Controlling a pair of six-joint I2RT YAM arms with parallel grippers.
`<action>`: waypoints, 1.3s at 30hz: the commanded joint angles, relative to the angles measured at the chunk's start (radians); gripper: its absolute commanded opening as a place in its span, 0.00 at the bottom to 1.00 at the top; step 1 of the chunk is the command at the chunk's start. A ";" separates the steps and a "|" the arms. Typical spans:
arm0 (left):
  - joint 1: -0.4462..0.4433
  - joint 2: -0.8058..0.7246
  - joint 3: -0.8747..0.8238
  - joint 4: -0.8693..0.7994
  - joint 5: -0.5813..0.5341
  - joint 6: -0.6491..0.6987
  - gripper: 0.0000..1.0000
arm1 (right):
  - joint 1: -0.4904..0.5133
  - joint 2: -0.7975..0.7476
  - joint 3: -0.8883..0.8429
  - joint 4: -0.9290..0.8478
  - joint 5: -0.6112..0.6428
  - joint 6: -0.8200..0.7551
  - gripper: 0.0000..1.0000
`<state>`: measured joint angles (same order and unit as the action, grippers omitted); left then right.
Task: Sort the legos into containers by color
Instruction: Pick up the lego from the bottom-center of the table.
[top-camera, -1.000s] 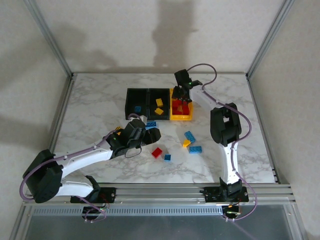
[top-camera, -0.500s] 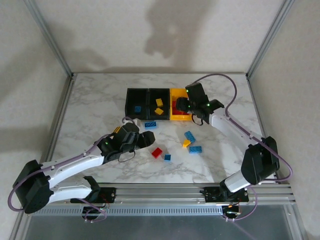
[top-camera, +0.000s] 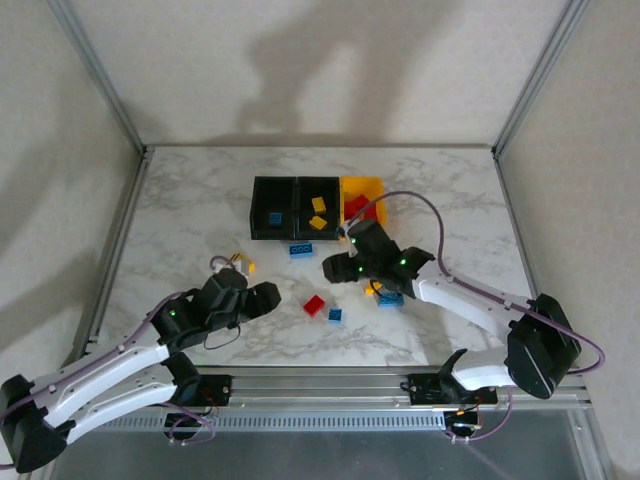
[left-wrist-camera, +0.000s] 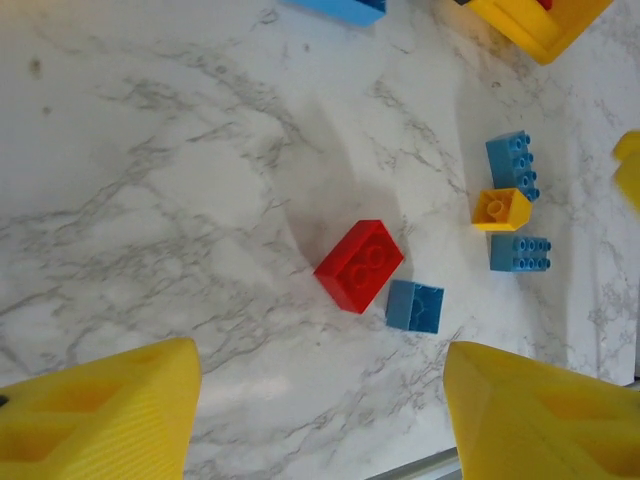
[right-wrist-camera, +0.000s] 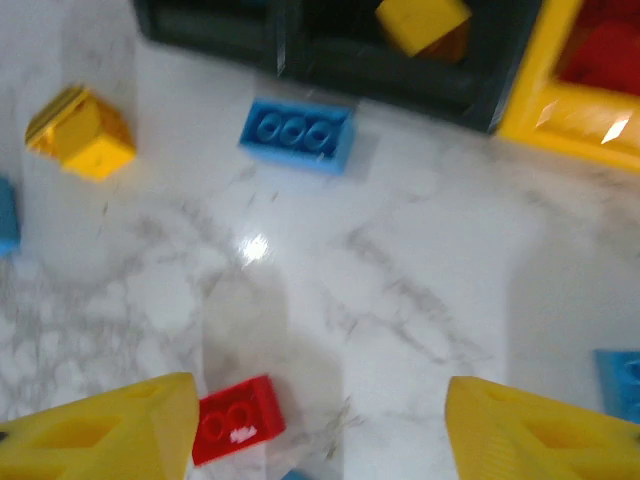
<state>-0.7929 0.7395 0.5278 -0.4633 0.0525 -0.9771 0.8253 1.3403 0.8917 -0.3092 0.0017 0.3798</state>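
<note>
The containers stand in a row at the back: a black bin (top-camera: 272, 205) holding a blue lego, a black bin (top-camera: 318, 208) holding yellow legos, and a yellow bin (top-camera: 362, 190) holding red ones. Loose on the table lie a red lego (top-camera: 314, 305) (left-wrist-camera: 360, 264) (right-wrist-camera: 235, 420), a small blue one (top-camera: 335, 314) (left-wrist-camera: 414, 306), a long blue one (top-camera: 300, 249) (right-wrist-camera: 297, 133) and a yellow one (right-wrist-camera: 80, 133). My left gripper (top-camera: 262, 298) (left-wrist-camera: 320, 400) is open and empty, left of the red lego. My right gripper (top-camera: 335, 268) (right-wrist-camera: 320, 420) is open and empty above the table, just beyond the red lego.
To the right of the red lego sit two blue legos (left-wrist-camera: 513, 166) (left-wrist-camera: 520, 253) with a yellow one (left-wrist-camera: 501, 209) between them, partly under my right arm in the top view. The table's near metal rail (top-camera: 330, 380) runs close behind the left gripper.
The right arm swung from above the yellow bin down to the middle of the table and its jaws opened. The left arm drew back toward the near left.
</note>
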 joint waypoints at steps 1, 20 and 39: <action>-0.002 -0.075 -0.036 -0.051 0.006 -0.055 0.66 | 0.067 0.024 -0.047 0.071 0.005 -0.025 0.72; -0.001 -0.146 -0.054 -0.121 -0.026 -0.058 0.66 | 0.272 0.375 0.041 0.126 0.136 -0.076 0.73; 0.000 -0.069 -0.067 0.097 -0.003 -0.042 0.66 | 0.183 0.227 0.105 0.048 0.183 -0.063 0.48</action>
<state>-0.7933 0.6437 0.4633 -0.4614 0.0513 -1.0256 1.0538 1.6165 0.9642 -0.2314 0.1642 0.3061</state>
